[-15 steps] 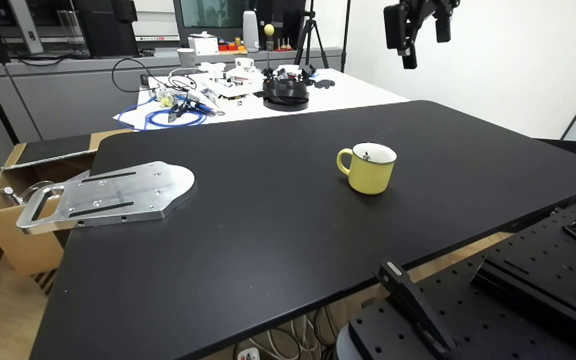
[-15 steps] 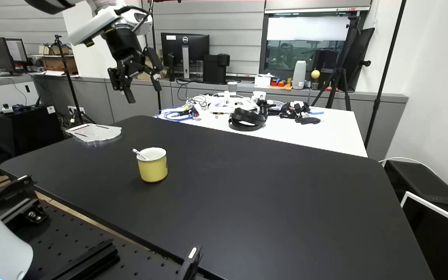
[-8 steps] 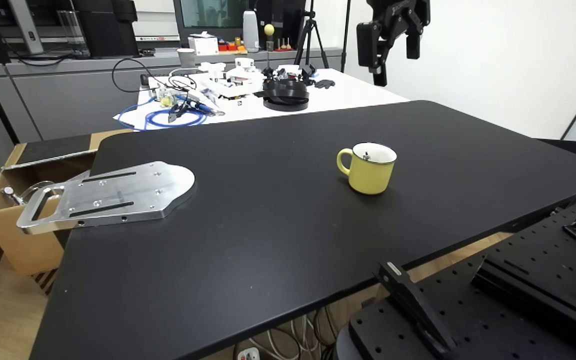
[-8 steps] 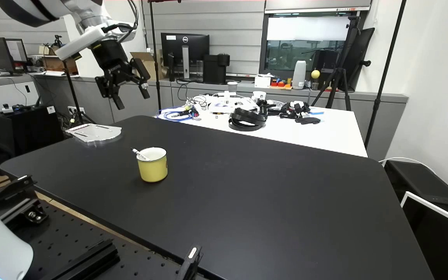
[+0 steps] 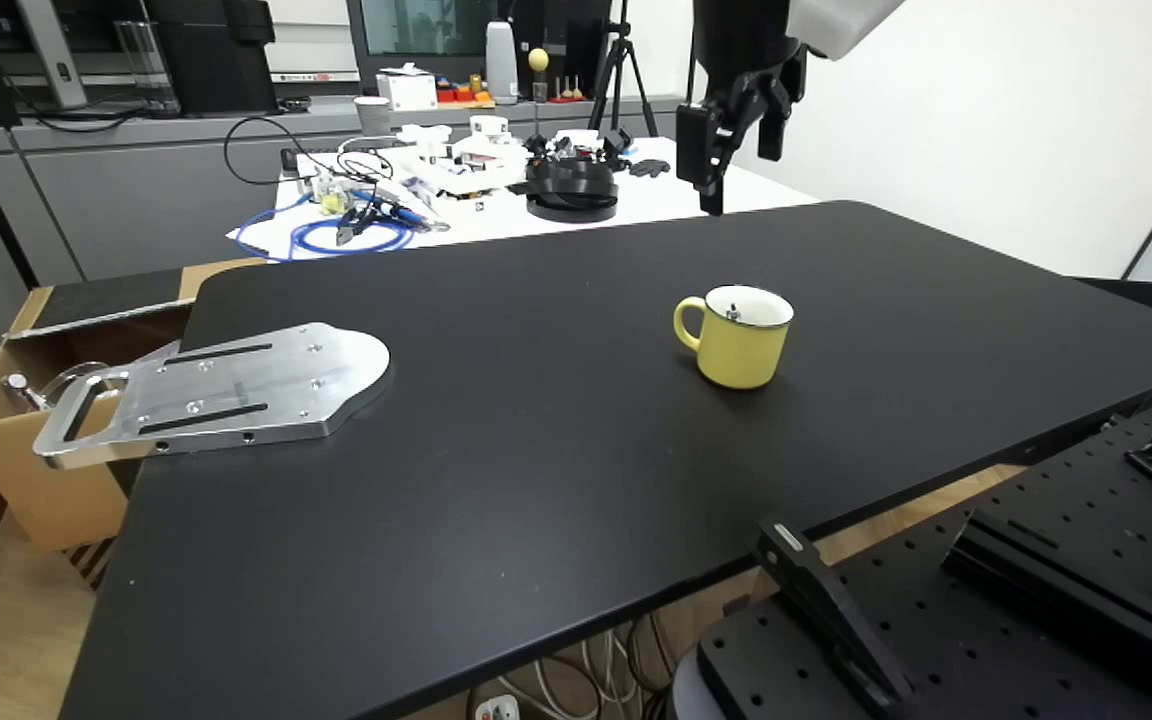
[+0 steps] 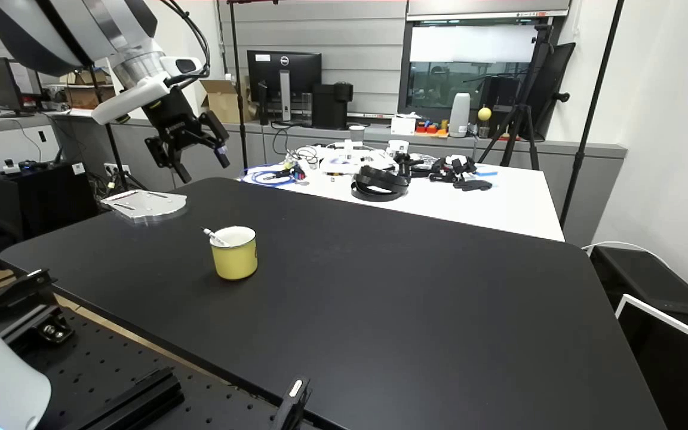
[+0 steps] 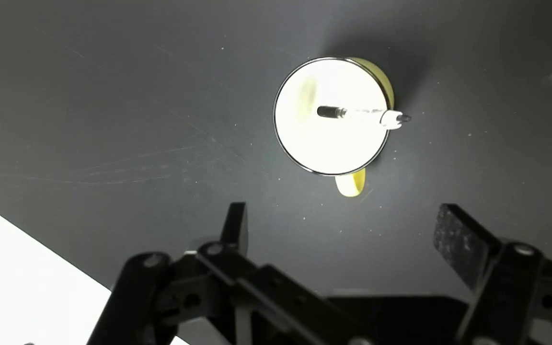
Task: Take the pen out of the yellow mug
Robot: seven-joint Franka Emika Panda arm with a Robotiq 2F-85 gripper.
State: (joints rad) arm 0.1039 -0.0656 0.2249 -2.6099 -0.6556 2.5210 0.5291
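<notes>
Aslant, pen (image 7: 364, 115) in mug (image 5: 744, 352), jaws apart

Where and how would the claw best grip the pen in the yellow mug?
Probably the upper end of the pen, from above, the open claw turned to straddle its sides: the thin pen slants up out of the yellow mug, leaving that end exposed.
</notes>
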